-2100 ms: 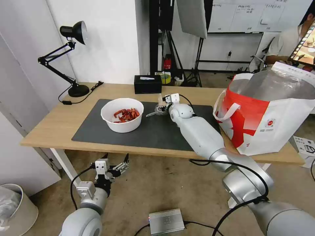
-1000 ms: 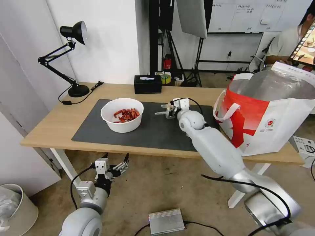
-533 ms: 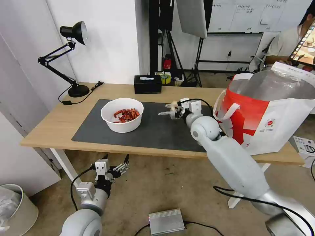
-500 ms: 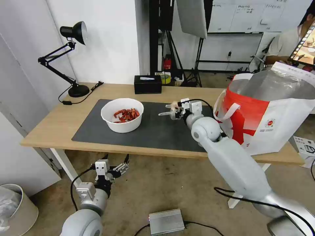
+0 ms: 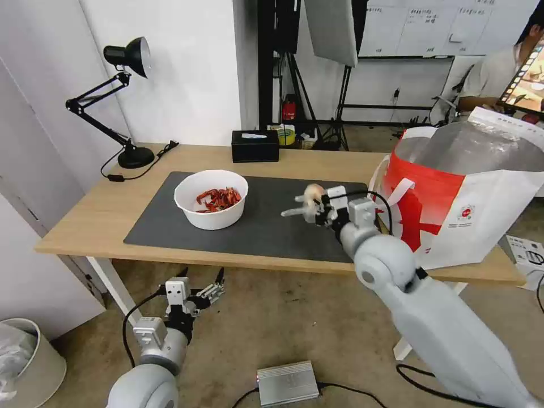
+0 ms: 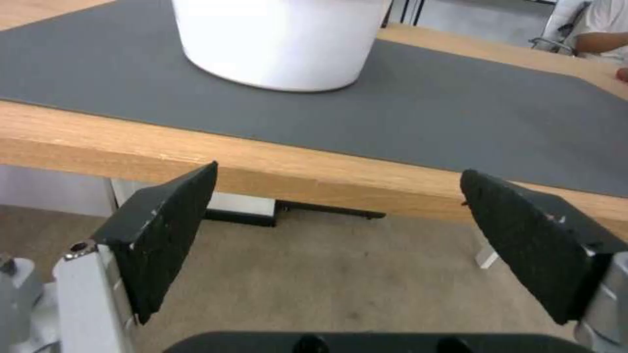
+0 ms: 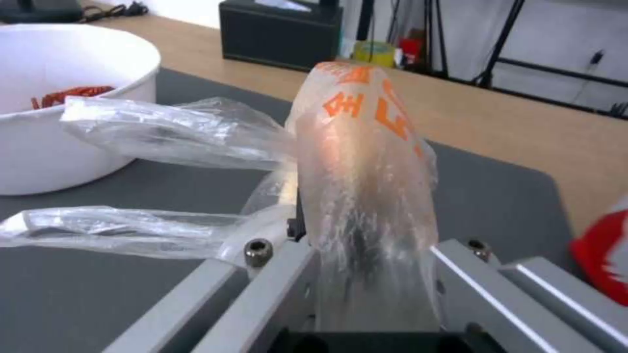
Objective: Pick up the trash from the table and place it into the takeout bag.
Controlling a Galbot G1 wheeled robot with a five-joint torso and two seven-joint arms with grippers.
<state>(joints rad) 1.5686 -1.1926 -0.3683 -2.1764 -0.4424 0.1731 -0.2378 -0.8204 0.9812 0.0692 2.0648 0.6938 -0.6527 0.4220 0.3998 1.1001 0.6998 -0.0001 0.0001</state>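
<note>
The head view looks forward and down from well above the desk [image 5: 96, 218], taking in its whole top. The left wrist view sits low, in front of the desk's near edge, facing forward across the dark mat [image 6: 458, 117] between its own fingers [image 6: 164, 230]. The right wrist view hangs close over the mat. All three share the white bowl [image 5: 211, 198].

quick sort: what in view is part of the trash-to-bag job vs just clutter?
Job:
- knotted clear bag, held in the right gripper above the mat
- white bowl of red scraps on the mat
- takeout bag at the table's right end
- table
- left gripper, open, in front of the table edge

Clutter:
- black tissue box
- desk lamp
- waste bin on the floor
</note>
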